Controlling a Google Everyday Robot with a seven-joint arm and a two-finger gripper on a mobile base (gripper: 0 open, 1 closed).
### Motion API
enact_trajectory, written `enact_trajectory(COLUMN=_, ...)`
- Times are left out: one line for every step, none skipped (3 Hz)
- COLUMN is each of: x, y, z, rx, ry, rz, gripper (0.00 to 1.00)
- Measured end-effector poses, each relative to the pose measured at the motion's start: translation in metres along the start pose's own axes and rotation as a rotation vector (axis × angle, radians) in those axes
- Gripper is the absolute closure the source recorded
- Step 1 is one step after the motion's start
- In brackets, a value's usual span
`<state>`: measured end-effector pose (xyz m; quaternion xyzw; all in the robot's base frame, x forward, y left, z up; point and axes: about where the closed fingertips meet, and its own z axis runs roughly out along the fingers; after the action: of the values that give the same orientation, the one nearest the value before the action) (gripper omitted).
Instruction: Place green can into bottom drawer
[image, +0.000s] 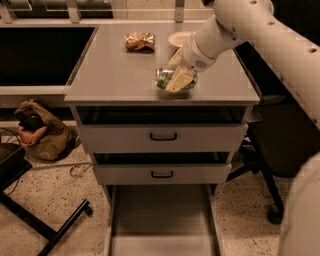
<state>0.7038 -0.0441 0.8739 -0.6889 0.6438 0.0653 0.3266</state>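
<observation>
My two-finger gripper (172, 76) is positioned over the front right part of the flat grey cabinet top (115, 75), at the end of my white arm (235, 27), which reaches in from the upper right. The pale fingers (180, 79) are closed on the small green-and-white patterned drinks can (162, 78): one finger crosses the near side of the can, the other sits on its far side. The can lies tilted on its side between them, close to the front edge of the cabinet top. I cannot tell whether the can touches the surface or is held just above it.

The deep grey bottom drawer (160, 215) is pulled fully out below the cabinet, with its flat floor exposed. The can is well apart from it, up at cabinet-top level.

The two shallower grey drawers, upper (125, 137) and middle (125, 175), each with a black handle, are slightly open.

At the back of the cabinet top lie a shiny golden-brown wrinkled snack packet (140, 41) and, just beside my arm, a pale round bowl (178, 38).

A brown crumpled bag (42, 135) rests on the speckled floor (55, 190), left of the cabinet.
</observation>
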Motion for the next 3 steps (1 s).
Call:
enact_trajectory(x=-0.023, y=0.028, z=-0.040, rx=0.099, ry=-0.008, rz=-0.007, gripper=1.00)
enact_trajectory(x=-0.032, y=0.064, z=-0.048, rx=0.095, ry=0.008, rz=-0.021, gripper=1.00)
enact_trajectory(x=-0.033, y=0.126, z=-0.053, rx=0.077, ry=-0.008, rz=-0.018, gripper=1.00)
